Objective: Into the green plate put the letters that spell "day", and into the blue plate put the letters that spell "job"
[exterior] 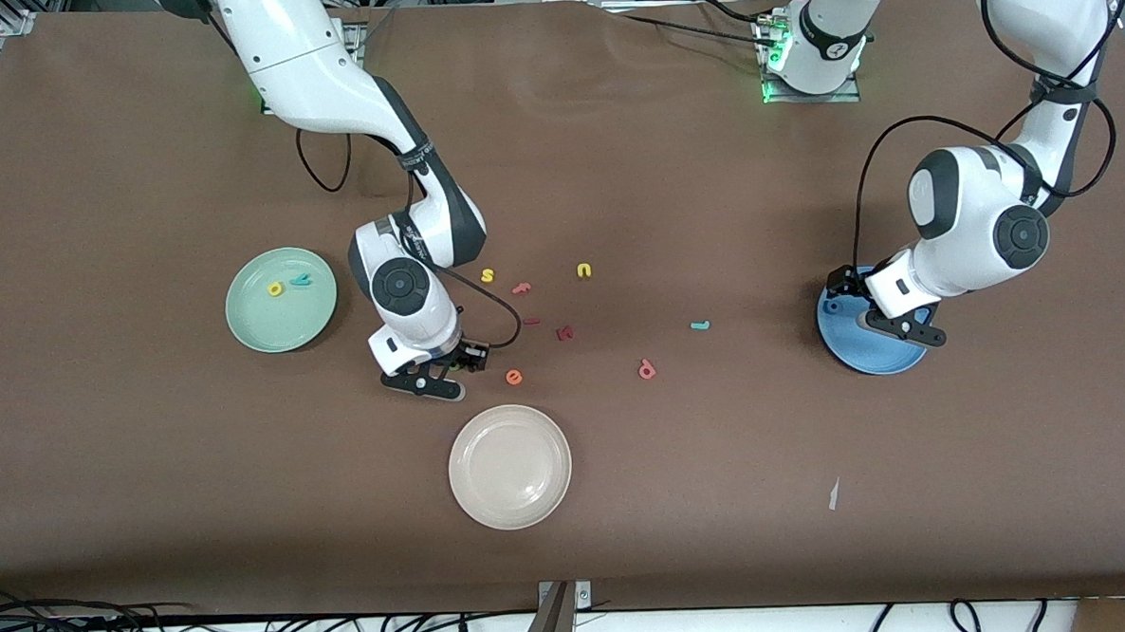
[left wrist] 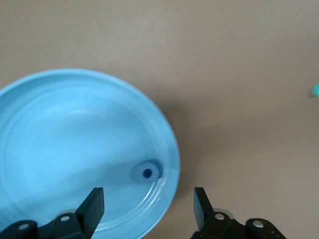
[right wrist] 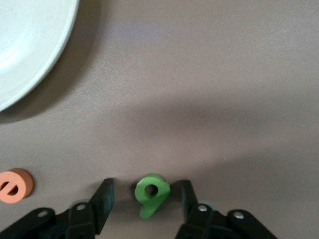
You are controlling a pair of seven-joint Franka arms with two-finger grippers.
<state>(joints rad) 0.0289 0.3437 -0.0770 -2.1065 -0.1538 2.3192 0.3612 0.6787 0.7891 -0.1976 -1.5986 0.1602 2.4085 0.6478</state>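
1. Right gripper (right wrist: pixel 144 201) is down at the table just beside the cream plate (exterior: pixel 509 466), fingers straddling the green "d" (right wrist: pixel 149 194) with a sliver of gap on one side, so not yet clamped on it. The risk: the letter sits off-centre, so one finger could reach it first and spin or flick it away.
2. The orange "e" (exterior: pixel 514 377) lies near that hand; a sideways drift could nudge it.
3. Left gripper (left wrist: pixel 148 209) hangs over the edge of the blue plate (left wrist: pixel 60 149), fingers spread and empty, the blue "o" (left wrist: pixel 147 172) lying in the plate near the rim. A careless descent could clip that rim.
4. Yellow "a" (exterior: pixel 276 289) and cyan "y" (exterior: pixel 301 280) rest in the green plate (exterior: pixel 250 330); cyan "j" (exterior: pixel 701 325) and pinkish "b" (exterior: pixel 646 369) wait on the table between the arms.
5. Letters look small, chunky and matte, possibly foam; plates are smooth, shallow, glossy rounds; the brown table (exterior: pixel 152 486) looks flat and dull.
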